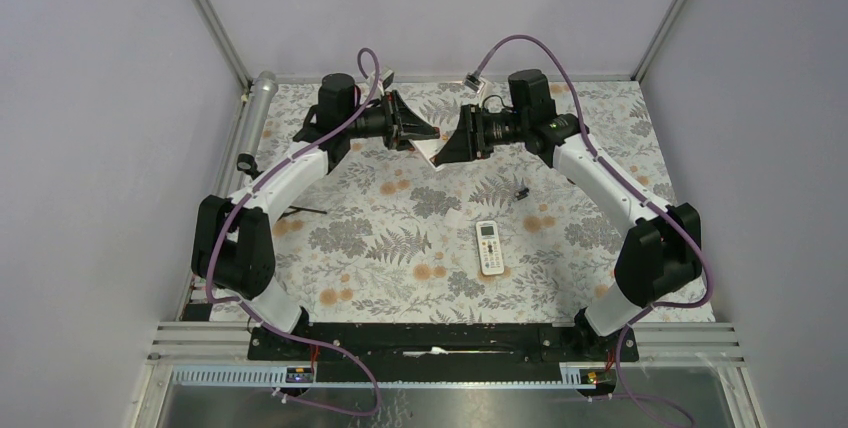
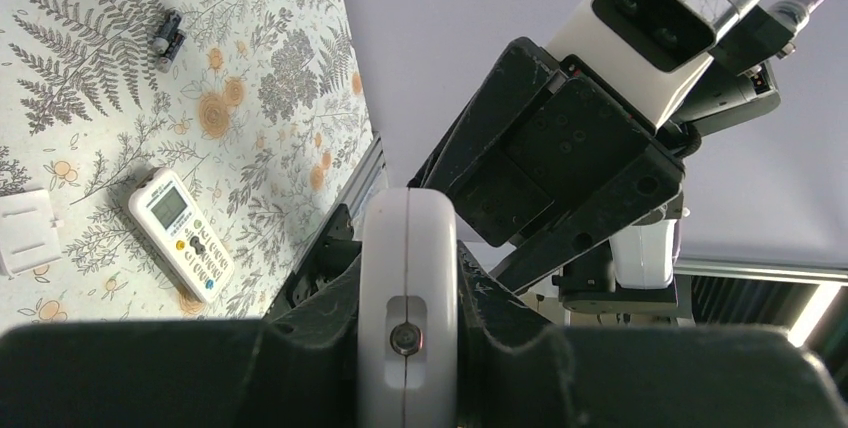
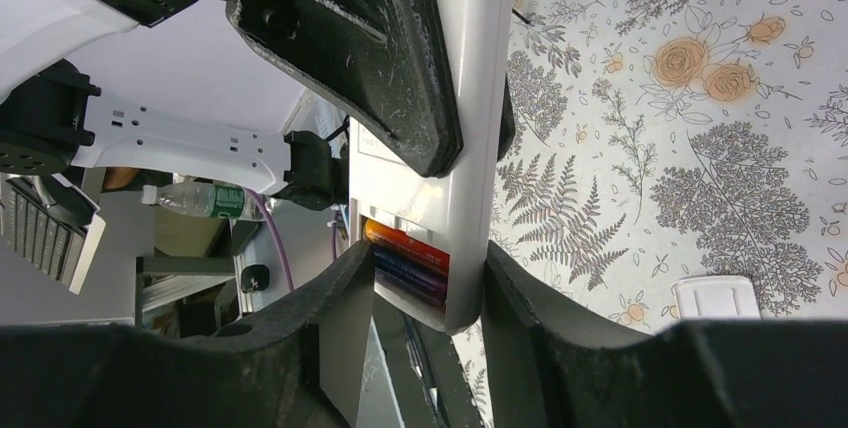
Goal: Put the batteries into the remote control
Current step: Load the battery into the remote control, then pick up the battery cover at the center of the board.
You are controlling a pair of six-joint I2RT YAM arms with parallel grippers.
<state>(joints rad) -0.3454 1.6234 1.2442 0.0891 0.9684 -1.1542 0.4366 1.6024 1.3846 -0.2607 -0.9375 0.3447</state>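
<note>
The remote control hangs in the air over the far middle of the table, between both grippers. My left gripper is shut on its white edge, seen end-on. From the opposite side my right gripper opens round the remote's lower end. One finger rests against the batteries, red and blue, which lie in the open compartment. The other finger sits at the remote's far face.
A white remote with a pale green screen lies on the flowered table, right of the middle. A small black piece lies beyond it. A white cover plate lies flat on the table. A grey tube runs along the far left edge.
</note>
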